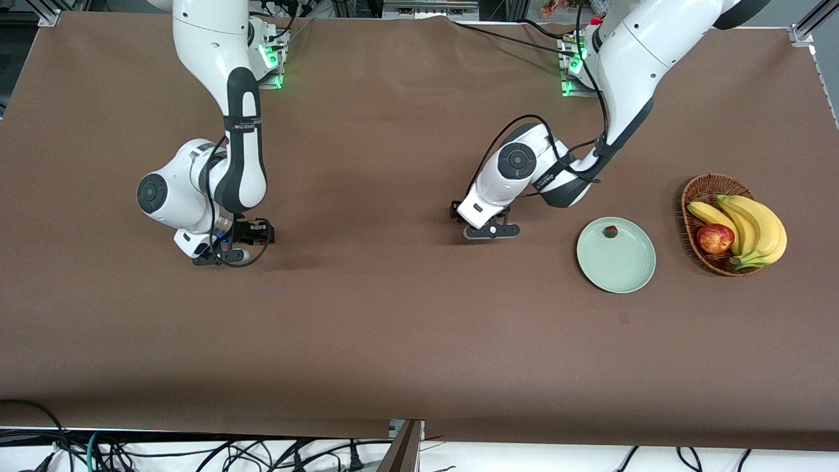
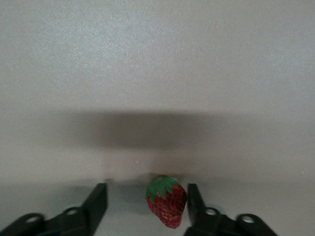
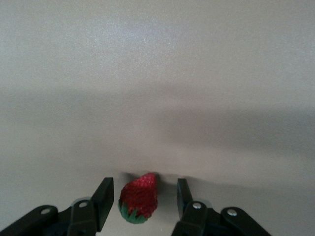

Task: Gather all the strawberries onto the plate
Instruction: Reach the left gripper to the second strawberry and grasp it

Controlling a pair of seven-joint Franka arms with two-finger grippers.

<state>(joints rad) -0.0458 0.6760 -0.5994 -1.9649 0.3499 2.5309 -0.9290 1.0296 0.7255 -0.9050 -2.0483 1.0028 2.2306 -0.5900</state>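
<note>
One strawberry [image 1: 611, 231] near plate [image 1: 616, 269] rim, both grippers' jaws spread around berries.

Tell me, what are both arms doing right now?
Left gripper open around a strawberry on the table. Right gripper open around another strawberry. One strawberry already on the plate. Nothing in the way.

I work in a robotics lab, not a home. My two white arms are bolted to metal mounts with green indicator lights [image 1: 278, 82] along one edge of a wide table under a plain brown cloth [image 1: 367, 328]. Aluminium framing [image 1: 807, 29] shows at the corners, and loose black cables [image 1: 196, 452] tangle below the edge nearest the front camera.
</note>
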